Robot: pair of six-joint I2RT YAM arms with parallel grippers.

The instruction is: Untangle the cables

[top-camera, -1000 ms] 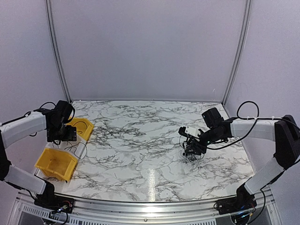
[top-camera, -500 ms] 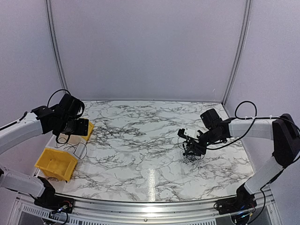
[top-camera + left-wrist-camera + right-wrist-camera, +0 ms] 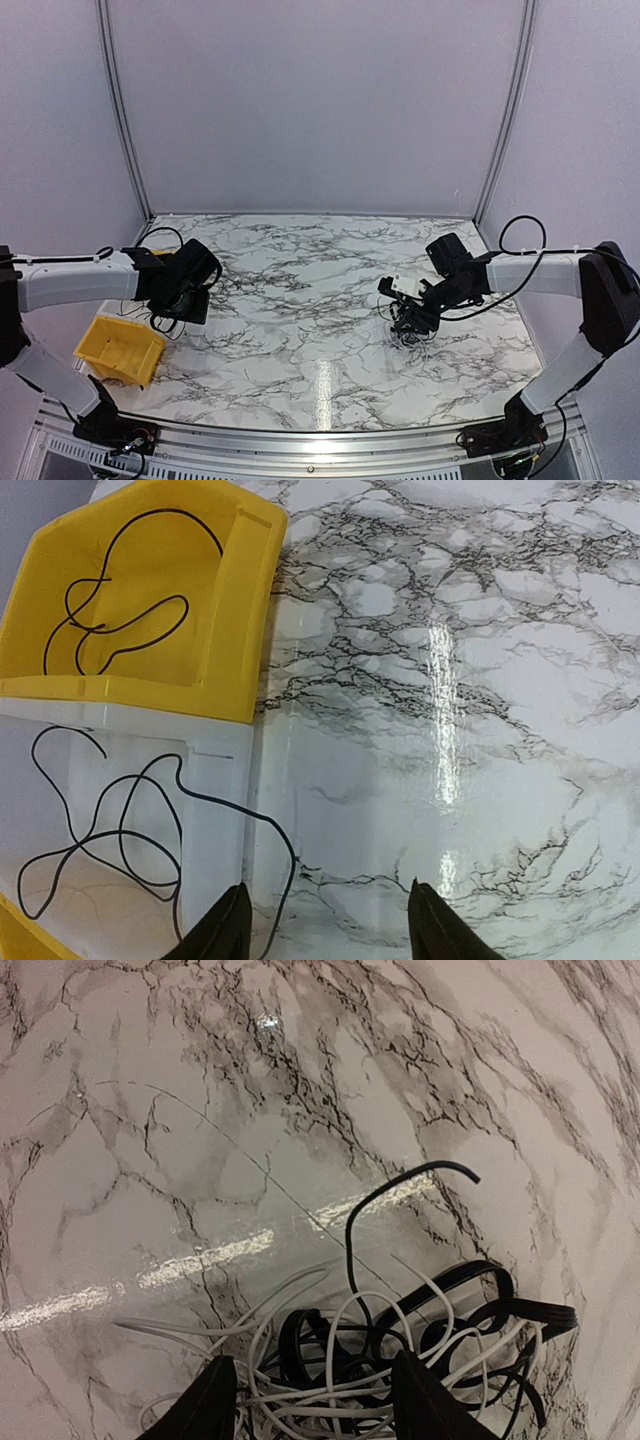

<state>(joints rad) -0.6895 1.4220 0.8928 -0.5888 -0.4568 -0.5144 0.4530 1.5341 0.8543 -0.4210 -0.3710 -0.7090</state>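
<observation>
The cables form a knotted clump (image 3: 330,1345) of black and pale wires on the marble table (image 3: 300,300), right of centre; in the top view the clump (image 3: 411,338) lies under my right gripper (image 3: 408,322). My right gripper (image 3: 318,1390) is open, its fingers straddling the clump's near part. One black strand (image 3: 352,1230) arches up from it. My left gripper (image 3: 330,928) is open and empty above a single black cable. Beside it, the same cable (image 3: 250,816) loops in a pale bin and hangs over its edge. Another black cable (image 3: 140,620) lies in a yellow bin.
A yellow bin (image 3: 250,610) and a pale translucent bin (image 3: 215,770) stand side by side at the table's left edge. Another yellow bin (image 3: 118,348) sits at the near left. White walls enclose the table at the back and sides.
My left arm has swung right, from over the bins out above the table, and its jaws have narrowed. The right gripper has barely shifted over the clump.
</observation>
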